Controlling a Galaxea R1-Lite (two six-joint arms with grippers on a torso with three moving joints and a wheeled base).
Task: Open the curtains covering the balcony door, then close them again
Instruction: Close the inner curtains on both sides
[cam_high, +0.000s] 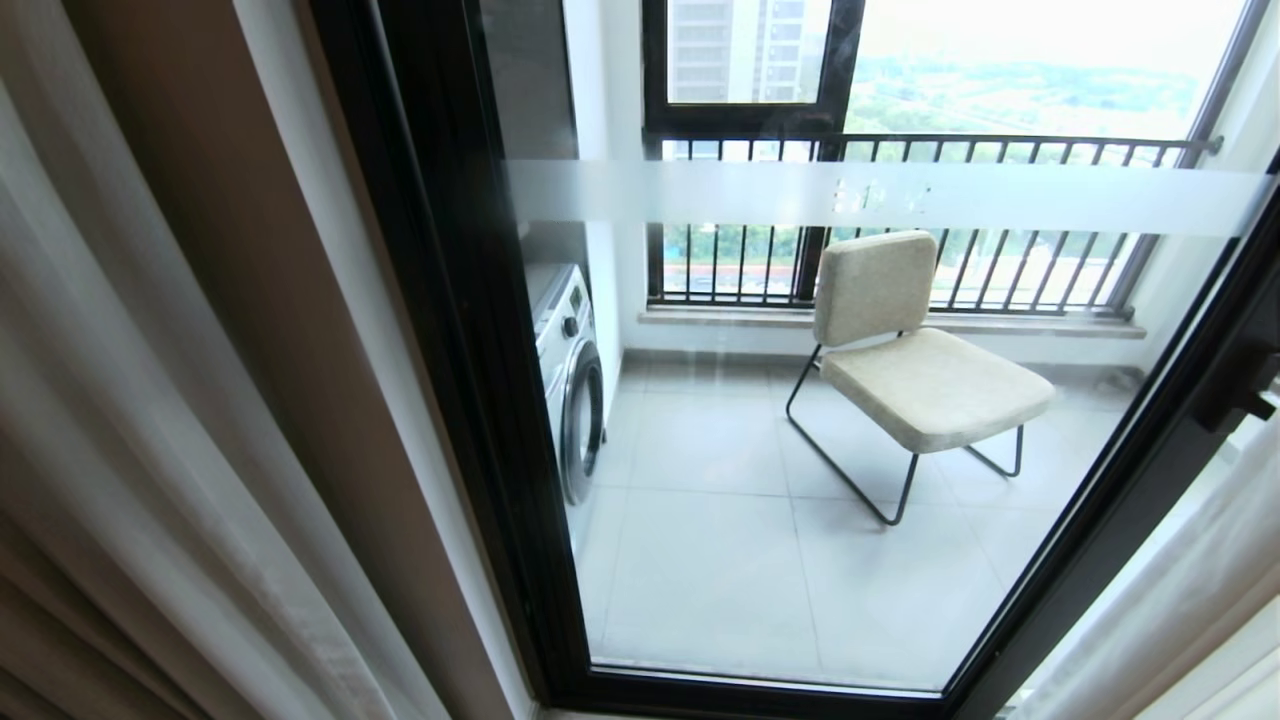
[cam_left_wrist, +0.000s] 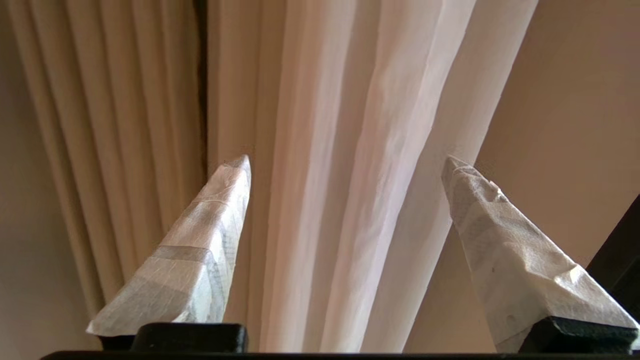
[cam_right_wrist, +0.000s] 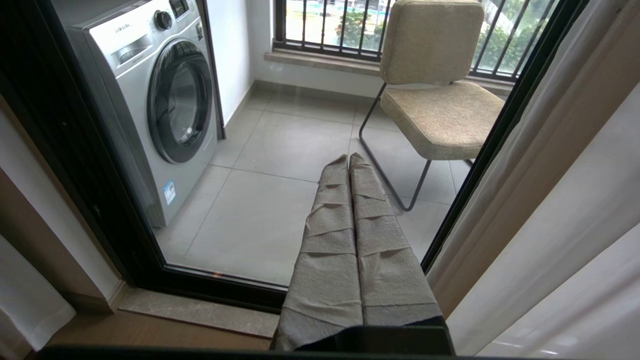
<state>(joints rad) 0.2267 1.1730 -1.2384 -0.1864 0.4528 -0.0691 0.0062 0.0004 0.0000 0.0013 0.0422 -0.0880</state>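
Curtains: the curtains (cam_high: 150, 420) hang gathered at my left of the balcony door (cam_high: 480, 350), another fold at my right, glass uncovered.
My left gripper (cam_left_wrist: 345, 165): fingers spread apart, holding nothing, the white sheer between them.
My right gripper (cam_right_wrist: 348, 159): fingers pressed together, empty, pointing at the glass.

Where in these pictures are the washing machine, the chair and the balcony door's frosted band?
washing machine (cam_right_wrist: 180, 100), right wrist view, on its round door.
chair (cam_high: 935, 385), head view, on the seat cushion.
frosted band (cam_high: 700, 192), head view, on the balcony door's glass, right of middle.
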